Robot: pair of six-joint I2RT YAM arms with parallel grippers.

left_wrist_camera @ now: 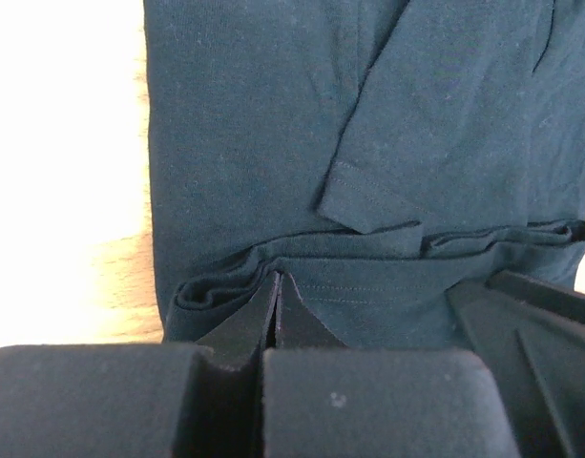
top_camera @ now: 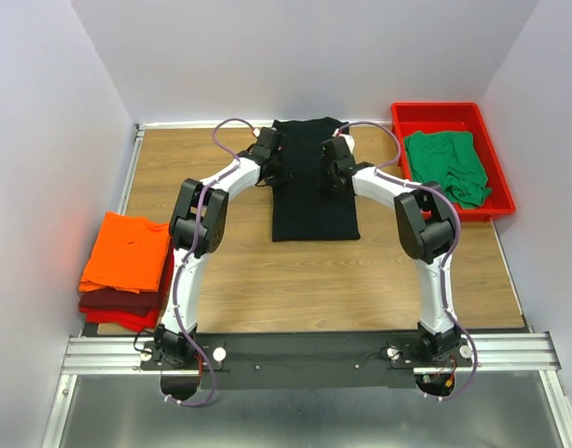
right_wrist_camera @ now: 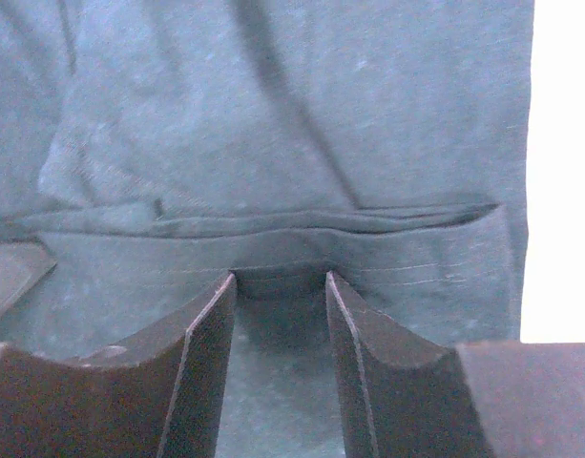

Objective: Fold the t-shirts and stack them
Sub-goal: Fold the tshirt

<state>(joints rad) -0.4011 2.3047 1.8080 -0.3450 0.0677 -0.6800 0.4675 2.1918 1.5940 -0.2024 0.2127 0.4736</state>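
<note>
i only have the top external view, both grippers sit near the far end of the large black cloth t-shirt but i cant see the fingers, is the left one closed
Observer: Yes. The left wrist view shows the left gripper shut, fingertips together at a folded edge of the large black cloth t-shirt. Cloth bunches around them, so it looks pinched.
Operator: and the right one
Observer: The right wrist view shows the right gripper open. Its two fingers straddle a folded edge of the shirt with cloth between them, not clamped.

Left pincer [left_wrist_camera: 278, 280] tightly closed, right pincer [right_wrist_camera: 281, 278] parted, both far forward.
</note>
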